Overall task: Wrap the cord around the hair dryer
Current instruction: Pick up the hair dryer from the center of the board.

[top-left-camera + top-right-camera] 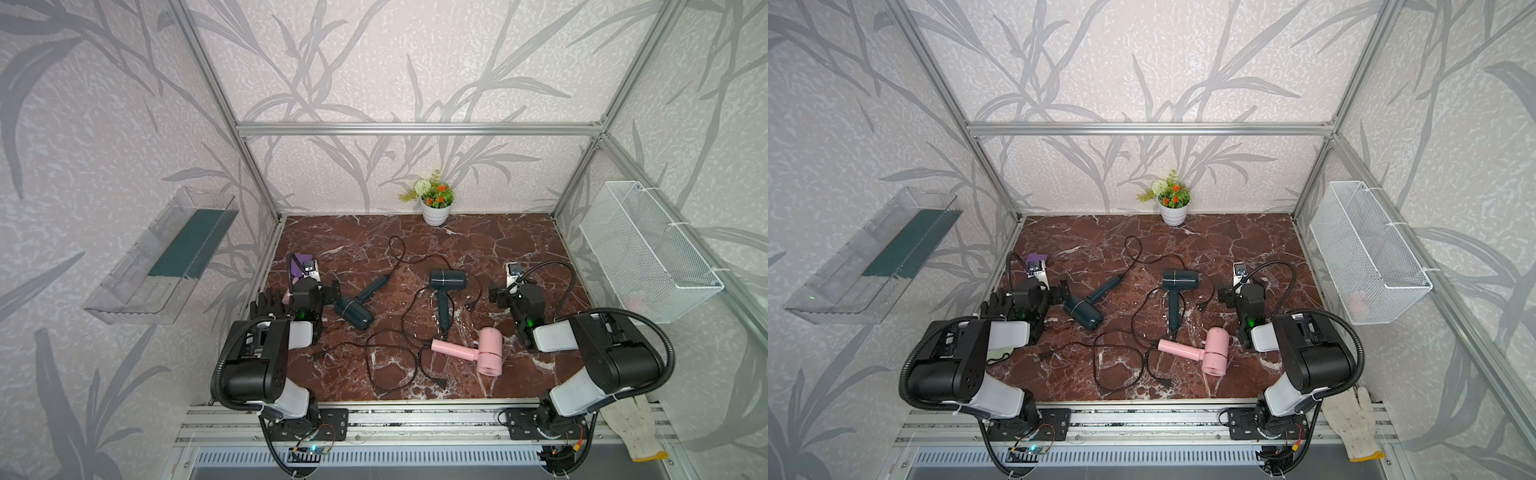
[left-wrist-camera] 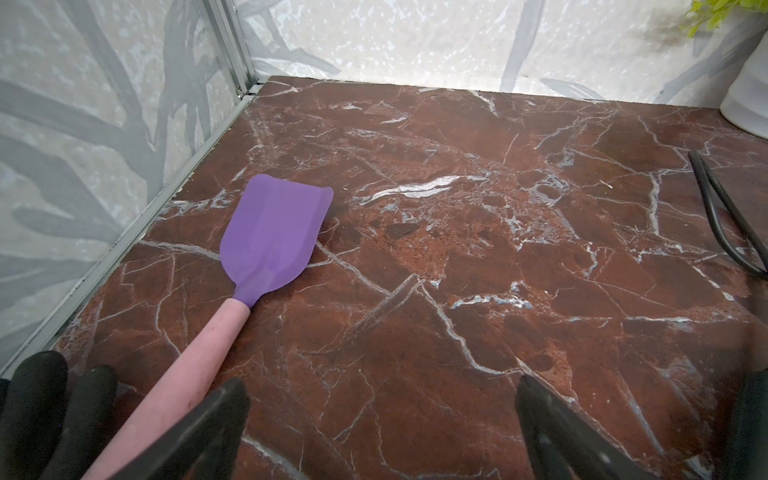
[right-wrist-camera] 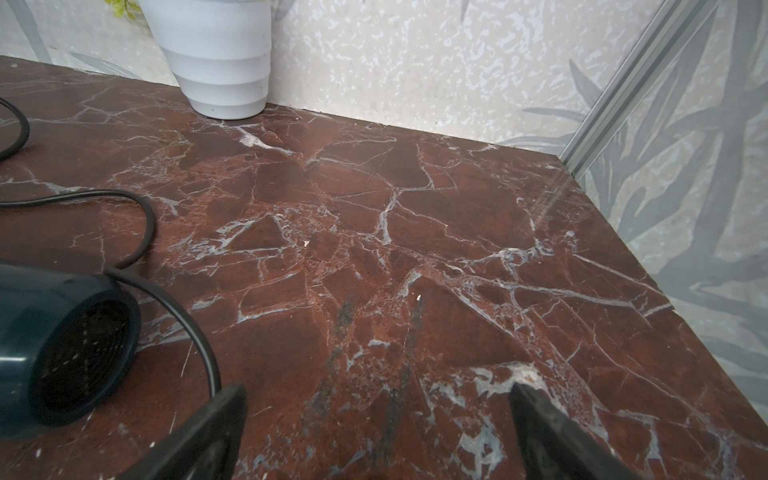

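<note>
Marble counter (image 1: 478, 249) carries three dryers in front of pot (image 1: 435, 212): teal dryer (image 1: 353, 313), second teal dryer (image 1: 446, 280), and pink dryer (image 1: 486, 353) farthest from it. Left end effector (image 2: 382, 399) and right end effector (image 3: 376, 399) are both released and empty. Risk: crossed cords (image 3: 150, 226) could snag or drag a neighbouring dryer when pulled. Which cord belongs to which dryer is hard to trace, and the arms hide part of the counter.

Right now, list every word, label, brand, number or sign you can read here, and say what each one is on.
No text can be read in any view.
Pink hair dryer, left dark hair dryer, middle dark hair dryer: no legible marking.
White pot: plain.
Circuit board at the front rail: any print too small to read.
</note>
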{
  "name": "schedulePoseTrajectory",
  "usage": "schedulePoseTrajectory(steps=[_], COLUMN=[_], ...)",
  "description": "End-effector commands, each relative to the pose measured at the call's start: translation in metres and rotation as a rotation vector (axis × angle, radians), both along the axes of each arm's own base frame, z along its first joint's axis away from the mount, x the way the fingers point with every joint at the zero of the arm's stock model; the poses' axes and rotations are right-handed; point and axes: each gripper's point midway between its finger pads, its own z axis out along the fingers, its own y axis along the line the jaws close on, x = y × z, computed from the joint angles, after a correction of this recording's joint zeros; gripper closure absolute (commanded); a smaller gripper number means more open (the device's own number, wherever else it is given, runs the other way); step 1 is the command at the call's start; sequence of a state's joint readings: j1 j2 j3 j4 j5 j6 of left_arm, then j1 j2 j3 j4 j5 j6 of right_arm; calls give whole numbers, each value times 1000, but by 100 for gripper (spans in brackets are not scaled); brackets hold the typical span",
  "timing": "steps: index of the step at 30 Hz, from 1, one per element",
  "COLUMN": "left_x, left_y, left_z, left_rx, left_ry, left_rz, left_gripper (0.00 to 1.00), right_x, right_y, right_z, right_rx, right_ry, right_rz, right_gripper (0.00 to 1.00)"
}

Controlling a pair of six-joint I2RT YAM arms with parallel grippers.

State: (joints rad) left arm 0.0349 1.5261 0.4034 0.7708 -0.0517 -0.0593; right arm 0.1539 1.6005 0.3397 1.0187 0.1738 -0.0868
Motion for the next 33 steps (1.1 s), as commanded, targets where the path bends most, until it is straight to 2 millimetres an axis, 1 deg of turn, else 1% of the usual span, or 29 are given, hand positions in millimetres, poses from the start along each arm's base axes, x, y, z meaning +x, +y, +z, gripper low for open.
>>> schedulePoseTrajectory(steps=[1, 9, 12, 14, 16, 18, 19, 20, 21, 22, 23, 25, 27, 29, 30, 32, 33], left_x=[5, 5, 5, 7, 8, 6, 4, 1, -2, -5, -9, -16, -21, -26, -30, -41, -49], left_y=[1, 1, 1, 7, 14, 26, 34, 39, 41, 43, 43, 37, 22, 3, -4, -18, -25], left_z=[10, 10, 10, 18, 33, 54, 70, 86, 101, 119, 134, 155, 170, 175, 175, 171, 167], left_rx=[6, 6, 7, 16, 15, 9, -8, -21, -35, -57, -83, -154, -258, -341, -375, -428, -439], left_ry=[-23, -23, -25, -30, 19, 64, 56, 47, 31, 14, 6, 5, 28, 71, 98, 157, 187], left_rz=[-9, -8, -7, 22, 70, 157, 218, 259, 283, 307, 321, 318, 278, 207, 195, 153, 133], left_gripper=[1, 1, 9, 11, 12, 17, 18, 21, 22, 23, 24, 25, 29, 33, 35, 38, 39], right_x=[6, 7, 5, 2, -2, -4, -4, -6, -8, -10, -14, -20, -29, -38, -45, -60, -67], right_y=[1, 1, 2, -1, -2, 0, 2, 3, 2, 1, 0, 4, 13, 26, 29, 39, 46], right_z=[10, 9, 10, 18, 30, 50, 69, 80, 92, 112, 124, 150, 164, 170, 171, 170, 167], right_rx=[0, 12, 9, 4, -2, -32, -42, -25, 9, 58, 108, 188, 266, 333, 377, 451, 471], right_ry=[-30, -21, -30, -60, -67, -73, -84, -56, -41, -32, -9, 27, 116, 195, 239, 315, 354], right_rz=[5, 13, 18, 0, -14, -25, -40, -54, -66, -90, -108, -110, -86, -41, -49, -26, -11], right_gripper=[1, 1, 1, 0, 1, 2, 2, 4, 5, 7, 9, 11, 15, 19, 21, 25, 29])
